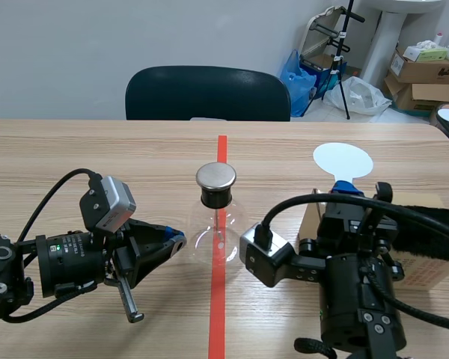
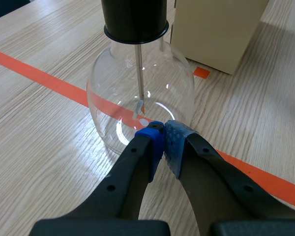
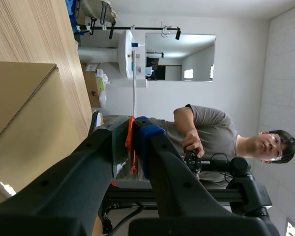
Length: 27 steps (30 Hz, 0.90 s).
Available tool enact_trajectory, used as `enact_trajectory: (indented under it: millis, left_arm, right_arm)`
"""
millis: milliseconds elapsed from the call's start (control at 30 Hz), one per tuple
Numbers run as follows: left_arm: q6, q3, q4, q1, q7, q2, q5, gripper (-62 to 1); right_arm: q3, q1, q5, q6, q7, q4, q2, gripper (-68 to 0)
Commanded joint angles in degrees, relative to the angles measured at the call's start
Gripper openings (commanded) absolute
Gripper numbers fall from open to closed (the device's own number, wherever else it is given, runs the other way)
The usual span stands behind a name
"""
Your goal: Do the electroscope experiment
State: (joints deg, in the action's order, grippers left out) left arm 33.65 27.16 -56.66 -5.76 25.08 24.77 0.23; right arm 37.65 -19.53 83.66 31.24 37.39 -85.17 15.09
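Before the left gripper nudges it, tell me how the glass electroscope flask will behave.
Probably fragile: the electroscope flask looks like thin clear glass. Its round belly and metal cap up top suggest it could tip.

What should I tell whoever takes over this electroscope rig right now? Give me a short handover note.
Left gripper: shut on nothing, tips at the lower wall of the glass flask.
Right gripper: shut on a white disc, held flat by the cardboard box.
Things: the flask stands on the tape line with its metal cap on; black fur lies on the box.
Done: disc is in the grip; whether it was rubbed cannot be told.
Left: probably bring the disc to the cap.
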Motion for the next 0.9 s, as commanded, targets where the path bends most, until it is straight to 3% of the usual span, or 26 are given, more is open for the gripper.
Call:
enact_trajectory:
  millis: [0, 867]
  left_arm:
    - [0.04, -0.17, -0.92, -0.61, 0.63, -0.13, -0.59, -57.9]
    - [0.04, -0.17, -0.92, -0.61, 0.63, -0.13, -0.59, -57.9]
  right_arm:
    - [0.2, 1.27, 0.04, 0.81, -0.07, -1.36, 0.61, -66.5]
    - [0.2, 1.29, 0.04, 0.81, -1.36, -1.36, 0.61, -66.5]
